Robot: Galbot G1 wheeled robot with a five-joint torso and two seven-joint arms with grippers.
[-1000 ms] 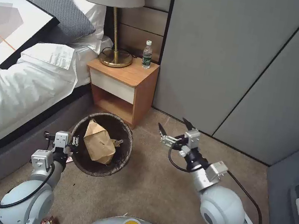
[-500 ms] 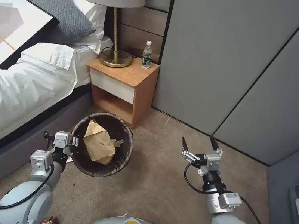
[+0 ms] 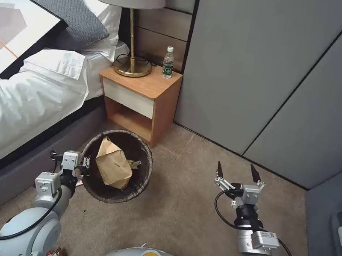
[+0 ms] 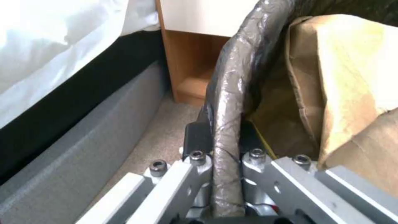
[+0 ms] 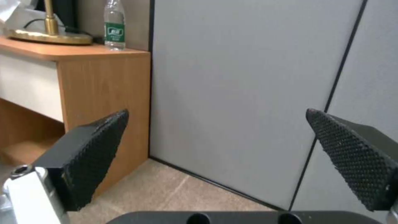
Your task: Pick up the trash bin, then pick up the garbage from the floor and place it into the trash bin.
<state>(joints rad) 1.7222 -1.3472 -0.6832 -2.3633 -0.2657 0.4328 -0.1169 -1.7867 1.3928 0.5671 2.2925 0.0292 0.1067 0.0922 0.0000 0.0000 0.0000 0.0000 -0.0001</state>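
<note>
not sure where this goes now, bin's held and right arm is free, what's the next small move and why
Probably keep both arms still and turn the base left with the bin, toward the snack wrapper on the carpet beside the robot's base. The left gripper is shut on the trash bin rim, the brown paper bag is already inside, and the right gripper holds nothing.

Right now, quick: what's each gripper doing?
Left gripper: shut on the trash bin rim.
Right gripper: open, empty, above the carpet.
</note>
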